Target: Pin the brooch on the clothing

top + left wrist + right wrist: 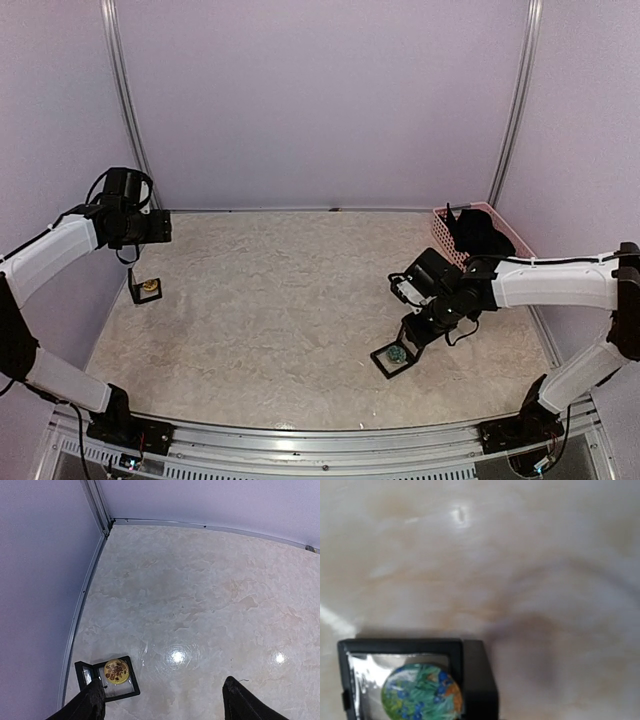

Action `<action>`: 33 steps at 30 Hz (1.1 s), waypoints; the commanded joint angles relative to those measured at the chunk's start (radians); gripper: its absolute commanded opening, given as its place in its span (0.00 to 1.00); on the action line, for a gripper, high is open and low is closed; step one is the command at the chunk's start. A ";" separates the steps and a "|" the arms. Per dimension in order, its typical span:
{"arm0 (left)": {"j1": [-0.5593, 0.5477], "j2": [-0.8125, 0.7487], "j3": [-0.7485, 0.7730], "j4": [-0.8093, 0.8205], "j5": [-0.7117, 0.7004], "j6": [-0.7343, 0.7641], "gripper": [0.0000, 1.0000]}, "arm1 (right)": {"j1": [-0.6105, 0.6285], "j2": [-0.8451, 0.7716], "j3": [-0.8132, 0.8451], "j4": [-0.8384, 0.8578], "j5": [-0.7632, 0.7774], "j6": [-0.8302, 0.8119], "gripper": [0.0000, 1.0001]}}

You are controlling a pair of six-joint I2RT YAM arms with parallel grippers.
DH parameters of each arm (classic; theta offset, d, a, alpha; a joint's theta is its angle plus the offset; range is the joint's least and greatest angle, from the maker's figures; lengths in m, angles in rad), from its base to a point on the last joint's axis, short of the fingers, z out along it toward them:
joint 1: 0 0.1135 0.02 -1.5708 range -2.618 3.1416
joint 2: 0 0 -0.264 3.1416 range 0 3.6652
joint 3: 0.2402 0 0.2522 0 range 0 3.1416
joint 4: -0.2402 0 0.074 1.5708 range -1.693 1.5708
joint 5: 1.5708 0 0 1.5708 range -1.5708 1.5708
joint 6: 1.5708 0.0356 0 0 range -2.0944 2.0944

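A black display box (146,290) holding a yellow brooch (116,671) lies at the left of the table. My left gripper (132,258) hovers well above it; in the left wrist view its fingers (91,700) stand wide apart and empty. A second black box (394,358) holding a green-and-blue brooch (422,694) lies right of centre. My right gripper (413,337) is low, right at that box's far edge; its fingers do not show in the right wrist view. A bunched black cloth (478,233), the clothing, lies in a pink basket.
The pink basket (447,222) stands at the back right against the wall. Pale walls with metal corner posts (128,95) close in the marbled table (280,290) on three sides.
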 commanded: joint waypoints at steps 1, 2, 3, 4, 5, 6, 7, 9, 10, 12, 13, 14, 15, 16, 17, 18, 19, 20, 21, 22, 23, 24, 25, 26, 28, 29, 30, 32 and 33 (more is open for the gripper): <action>-0.004 -0.020 0.004 0.008 0.031 0.014 0.77 | -0.099 -0.028 0.030 -0.031 0.054 -0.089 0.03; -0.006 -0.018 0.006 0.012 0.037 0.013 0.77 | -0.130 -0.021 0.041 -0.034 0.057 -0.114 0.03; -0.011 -0.017 0.004 0.016 0.045 0.009 0.77 | -0.166 -0.010 0.054 -0.039 0.066 -0.139 0.03; -0.019 -0.015 0.001 0.022 0.055 0.007 0.77 | -0.188 -0.001 0.061 -0.040 0.074 -0.168 0.03; -0.029 -0.014 -0.002 0.032 0.060 0.002 0.76 | -0.211 0.005 0.067 -0.037 0.071 -0.196 0.03; -0.041 -0.014 -0.006 0.041 0.064 -0.004 0.76 | -0.232 0.009 0.071 -0.028 0.064 -0.227 0.03; -0.052 -0.016 -0.010 0.055 0.069 -0.010 0.77 | -0.251 0.011 0.072 -0.018 0.054 -0.256 0.03; -0.079 -0.013 -0.016 0.090 0.093 -0.028 0.76 | -0.288 0.010 0.072 -0.013 0.034 -0.314 0.04; -0.093 -0.009 -0.018 0.105 0.112 -0.034 0.77 | -0.306 0.009 0.074 -0.023 0.034 -0.336 0.04; -0.122 0.003 -0.014 0.123 0.142 -0.041 0.77 | -0.347 -0.001 0.079 -0.064 0.039 -0.366 0.05; -0.133 0.012 -0.007 0.126 0.155 -0.038 0.77 | -0.373 -0.013 0.080 -0.079 0.045 -0.367 0.05; -0.142 0.026 -0.001 0.125 0.168 -0.034 0.76 | -0.400 -0.032 0.078 -0.079 0.014 -0.397 0.05; -0.146 0.036 0.006 0.122 0.182 -0.027 0.76 | -0.430 -0.053 0.079 -0.078 -0.012 -0.412 0.05; -0.150 0.047 0.013 0.119 0.189 -0.021 0.77 | -0.457 -0.070 0.078 -0.076 -0.017 -0.425 0.05; -0.150 0.060 0.017 0.118 0.192 -0.014 0.76 | -0.477 -0.082 0.080 -0.076 0.001 -0.438 0.06; -0.151 0.067 0.020 0.117 0.195 -0.009 0.77 | -0.504 -0.086 0.085 -0.083 -0.012 -0.448 0.06; -0.150 0.076 0.026 0.116 0.199 -0.007 0.77 | -0.531 -0.083 0.094 -0.094 -0.031 -0.464 0.06; -0.151 0.084 0.029 0.115 0.206 -0.004 0.76 | -0.551 -0.080 0.099 -0.106 -0.035 -0.482 0.06; -0.150 0.088 0.032 0.114 0.216 0.000 0.76 | -0.557 -0.080 0.101 -0.112 -0.040 -0.504 0.05; -0.150 0.092 0.033 0.116 0.219 -0.001 0.76 | -0.564 -0.082 0.104 -0.120 -0.050 -0.522 0.06; -0.150 0.094 0.032 0.117 0.222 -0.002 0.77 | -0.574 -0.082 0.107 -0.130 -0.057 -0.538 0.06; -0.150 0.097 0.032 0.118 0.241 -0.001 0.76 | -0.581 -0.081 0.112 -0.141 -0.057 -0.555 0.06; -0.150 0.099 0.032 0.118 0.253 -0.001 0.76 | -0.591 -0.080 0.111 -0.148 -0.055 -0.572 0.06; -0.150 0.102 0.032 0.118 0.257 -0.002 0.76 | -0.602 -0.077 0.110 -0.160 -0.049 -0.584 0.06; -0.150 0.102 0.030 0.119 0.264 -0.001 0.76 | -0.628 -0.080 0.101 -0.173 -0.039 -0.600 0.06; -0.150 0.101 0.028 0.123 0.266 0.000 0.77 | -0.641 -0.086 0.098 -0.173 -0.031 -0.603 0.06; -0.149 0.100 0.027 0.125 0.267 -0.001 0.77 | -0.654 -0.093 0.098 -0.172 -0.026 -0.605 0.06; -0.147 0.101 0.029 0.127 0.265 0.001 0.77 | -0.690 -0.103 0.095 -0.163 -0.013 -0.609 0.06; -0.144 0.103 0.030 0.127 0.266 0.001 0.77 | -0.710 -0.105 0.093 -0.159 -0.006 -0.613 0.07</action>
